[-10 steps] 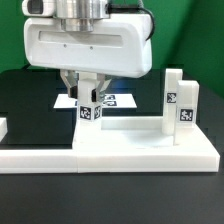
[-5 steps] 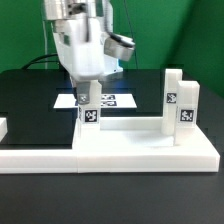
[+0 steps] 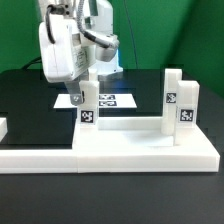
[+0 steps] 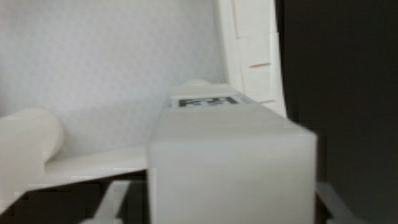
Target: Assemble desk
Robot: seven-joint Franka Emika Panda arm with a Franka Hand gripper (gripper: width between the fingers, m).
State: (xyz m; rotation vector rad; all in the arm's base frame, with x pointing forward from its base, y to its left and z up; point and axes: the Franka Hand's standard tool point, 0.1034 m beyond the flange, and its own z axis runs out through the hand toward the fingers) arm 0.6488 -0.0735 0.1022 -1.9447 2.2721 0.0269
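Observation:
The white desk tabletop [image 3: 150, 146] lies flat at the front, and it also shows in the wrist view [image 4: 107, 80]. One square white leg [image 3: 88, 105] with a tag stands upright on its left part. Two more tagged legs [image 3: 180, 100] stand side by side at the exterior view's right. My gripper [image 3: 86, 96] hangs over the left leg, its hand seen edge-on, with the jaws either side of the leg's upper end. In the wrist view the leg [image 4: 231, 160] fills the space between my fingers [image 4: 118, 200], with a thin dark gap beside it. The gripper [image 4: 231, 198] is closed on the leg.
The marker board [image 3: 112, 100] lies on the black mat behind the left leg. A small white piece [image 3: 3, 128] sits at the exterior view's left edge. A green wall stands behind.
The gripper's hand has turned about a quarter turn around the upright leg, from broadside to edge-on. The leg stays in place with a tag still facing the camera.

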